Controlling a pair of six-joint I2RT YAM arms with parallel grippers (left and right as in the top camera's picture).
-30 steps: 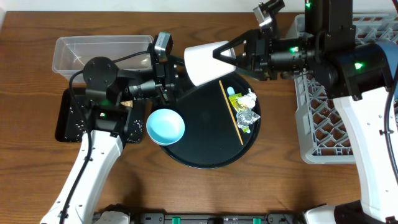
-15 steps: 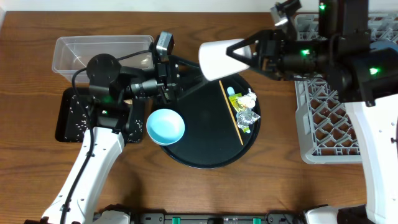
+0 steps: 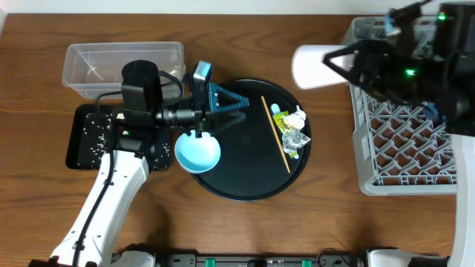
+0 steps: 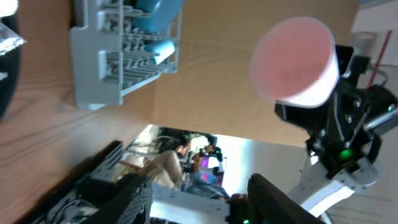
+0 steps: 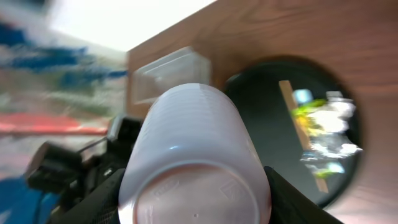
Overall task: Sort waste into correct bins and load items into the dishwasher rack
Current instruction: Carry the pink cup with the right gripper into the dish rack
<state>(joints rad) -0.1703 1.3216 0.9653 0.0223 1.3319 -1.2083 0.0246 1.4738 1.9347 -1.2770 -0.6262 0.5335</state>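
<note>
Loading the rack (image 3: 404, 148), filling the right side of the frame. Hanging over the round tray (image 3: 245, 174) at centre with the left gripper (image 4: 198, 186) spread and empty, beside the blue bowl (image 3: 197, 150). Clamping the cup (image 3: 312, 67) sideways in the right gripper (image 3: 335, 64), upper right, just short of the rack's left rim. Probably calling next for turning it mouth-down between pegs.

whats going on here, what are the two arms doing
The right gripper is clamped on a cup, holding it sideways in the air at the left edge of the grey dishwasher rack. The left gripper hangs open and empty over the round black tray, by the light blue bowl. A thin stick and crumpled foil wrappers lie on that tray, not yet sorted.
</note>
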